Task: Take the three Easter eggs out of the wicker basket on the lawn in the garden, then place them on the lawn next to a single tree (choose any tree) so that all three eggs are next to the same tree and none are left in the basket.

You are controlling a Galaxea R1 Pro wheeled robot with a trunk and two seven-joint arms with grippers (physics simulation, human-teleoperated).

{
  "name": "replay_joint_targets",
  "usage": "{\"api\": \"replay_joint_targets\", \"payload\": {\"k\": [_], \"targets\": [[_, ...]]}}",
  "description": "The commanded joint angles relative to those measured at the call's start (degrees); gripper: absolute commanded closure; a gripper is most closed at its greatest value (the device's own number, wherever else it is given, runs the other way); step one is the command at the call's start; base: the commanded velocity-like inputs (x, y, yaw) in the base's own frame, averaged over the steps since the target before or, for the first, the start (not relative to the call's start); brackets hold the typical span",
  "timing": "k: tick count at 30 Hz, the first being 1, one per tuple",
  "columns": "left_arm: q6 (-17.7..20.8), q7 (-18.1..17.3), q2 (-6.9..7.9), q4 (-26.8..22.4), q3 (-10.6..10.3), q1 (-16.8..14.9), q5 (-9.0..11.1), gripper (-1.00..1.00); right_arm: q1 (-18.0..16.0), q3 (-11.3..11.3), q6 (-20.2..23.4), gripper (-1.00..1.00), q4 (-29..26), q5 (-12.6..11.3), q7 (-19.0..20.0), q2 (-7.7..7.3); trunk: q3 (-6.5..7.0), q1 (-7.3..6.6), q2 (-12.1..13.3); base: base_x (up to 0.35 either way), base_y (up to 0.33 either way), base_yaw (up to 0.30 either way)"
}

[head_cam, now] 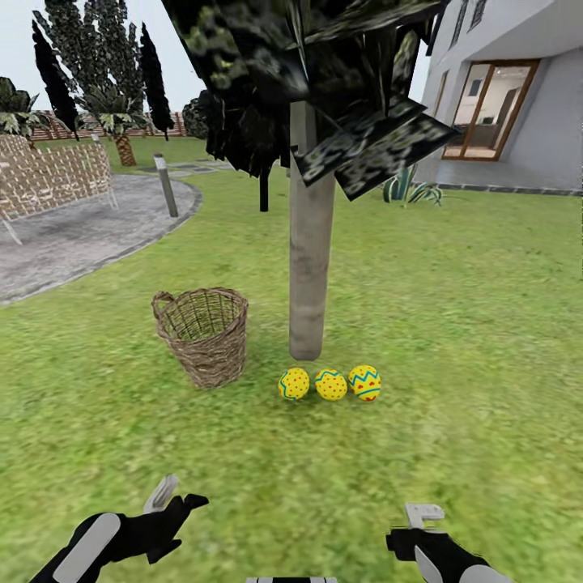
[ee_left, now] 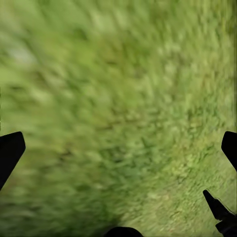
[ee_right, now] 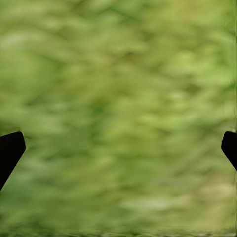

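Observation:
Three yellow Easter eggs with red dots and blue zigzag bands lie in a row on the lawn (head_cam: 453, 324) at the foot of the tree's pale trunk (head_cam: 311, 267): one on the left (head_cam: 294, 384), one in the middle (head_cam: 330, 385), one on the right (head_cam: 365, 382). The wicker basket (head_cam: 203, 334) stands upright just left of the trunk, and no egg shows inside it. My left gripper (head_cam: 176, 495) and right gripper (head_cam: 421, 518) hover low over the near grass, well short of the eggs. In the wrist views both the left gripper (ee_left: 118, 148) and the right gripper (ee_right: 118, 148) are open over bare grass.
A grey paved patio (head_cam: 73, 235) with a woven bench (head_cam: 48, 174) and a short post (head_cam: 167, 185) lies at the back left. Dark leaf clumps (head_cam: 324, 73) hang overhead. The white house (head_cam: 510, 89) stands at the back right, with a spiky plant (head_cam: 409, 190) before it.

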Motion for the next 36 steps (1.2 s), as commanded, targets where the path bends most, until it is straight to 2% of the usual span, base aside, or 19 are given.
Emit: {"api": "replay_joint_targets", "payload": {"k": [1,4,7,11,14,17,19,21,24,26,29,32,36], "targets": [[0.0,0.5,0.06,0.0,-0.3,0.0,0.6,-1.0,0.4,-0.4,0.1,-1.0,-0.1,0.6,0.0,0.01,0.18,-0.04,0.0,0.0,0.0,0.0],[-0.3,0.5,-0.05,1.9,-1.0,0.1,0.5,-1.0,1.9,-0.4,-1.8,-1.0,-0.1,0.6,0.0,0.09,0.85,-0.11,0.0,0.0,0.0,0.0],[-0.5,0.5,-0.66,3.6,-2.8,0.1,0.4,-1.0,3.1,-0.4,-4.1,-1.0,0.5,0.6,0.0,0.06,1.51,-0.19,0.1,0.0,0.0,0.0],[-4.4,0.5,-0.91,6.3,-7.0,0.1,0.4,-1.0,3.8,-0.4,-4.8,-1.0,2.4,0.6,0.0,-0.16,2.4,-0.29,0.1,0.0,0.0,0.0],[-9.8,0.5,-0.98,7.5,-12.2,0.1,0.4,-1.0,4.4,-0.4,-4.9,-1.0,3.1,0.6,0.0,-0.16,3.06,-0.37,0.2,0.0,0.0,0.0],[-12.4,0.6,-1.0,8.2,-16.5,0.1,0.5,-1.0,4.8,-0.4,-4.9,-1.0,3.4,0.6,-0.1,-0.18,3.73,-0.45,0.2,0.0,0.0,0.0],[-13.8,0.6,-1.05,9.4,-17.7,0.1,0.5,-1.0,5.2,-0.4,-4.9,-1.0,3.5,0.7,-0.1,-0.1,4.17,-0.5,0.2,0.0,0.0,0.0],[-14.5,0.6,-1.16,10.2,-17.9,0.1,0.5,-1.0,5.5,-0.4,-4.9,-1.0,3.5,1.6,-0.2,-0.05,4.62,-0.55,0.3,0.0,0.0,0.0],[-15.1,0.5,-1.43,11.6,-18.1,0.1,0.4,-1.0,5.7,-0.4,-5.0,-1.0,3.5,5.1,-0.2,0.11,5.28,-0.63,0.3,0.0,0.0,0.0],[-15.3,0.5,-1.63,12.1,-18.1,0.1,0.4,-1.0,5.8,-0.5,-5.0,-1.0,4.1,6.1,-0.2,0.15,5.72,-0.68,0.3,0.0,0.0,0.0],[-16.1,0.4,-2.18,14.2,-18.3,0.1,0.4,-1.0,5.8,-0.5,-5.0,-1.0,4.8,6.4,-0.2,0.16,6.39,-0.76,0.4,0.0,0.0,0.0],[-17.1,0.3,-3.26,17.2,-19.7,0.1,0.4,-1.0,5.8,-0.5,-4.9,-1.0,5.2,6.4,-0.3,0.16,7.05,-0.83,0.4,0.0,0.0,0.0],[-17.5,0.2,-3.6,18.4,-21.3,0.1,0.5,-1.0,6.1,-0.5,-4.9,-1.0,5.7,6.4,-0.4,0.18,7.94,-0.94,0.5,0.0,0.0,0.0]]}}
